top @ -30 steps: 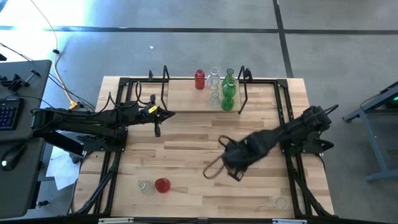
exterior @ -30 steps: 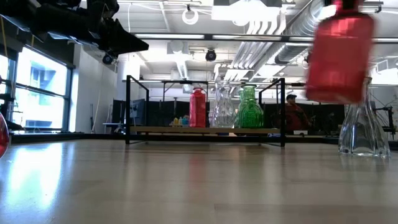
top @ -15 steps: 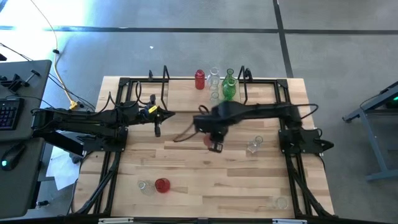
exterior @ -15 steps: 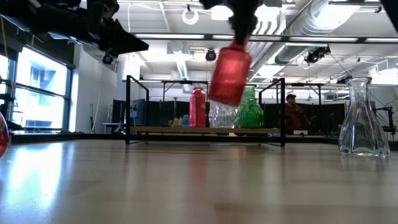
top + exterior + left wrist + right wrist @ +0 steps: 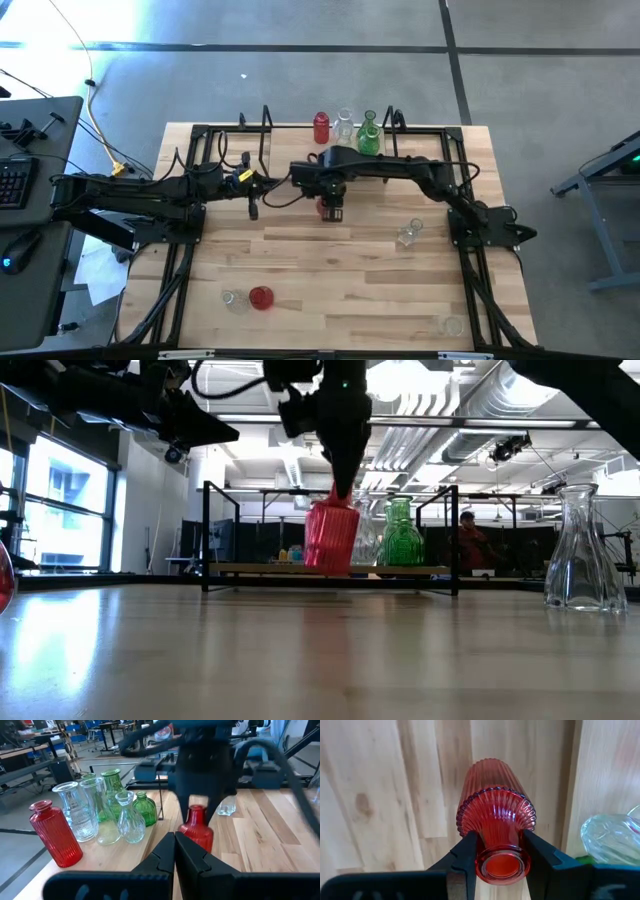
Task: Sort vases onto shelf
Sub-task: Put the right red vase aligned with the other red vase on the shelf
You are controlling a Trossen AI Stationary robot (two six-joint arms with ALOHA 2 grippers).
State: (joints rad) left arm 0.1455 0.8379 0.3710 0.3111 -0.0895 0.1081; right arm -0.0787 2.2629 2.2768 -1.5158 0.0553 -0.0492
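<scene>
A ribbed red vase (image 5: 496,815) is clamped at its neck by the right gripper (image 5: 500,851), fingers (image 5: 466,852) partly apart. The left gripper (image 5: 175,851) is pressed fully closed, empty.

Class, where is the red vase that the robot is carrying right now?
In the high view, the red vase hangs in the right hand, mid-table, just before the shelf.
</scene>
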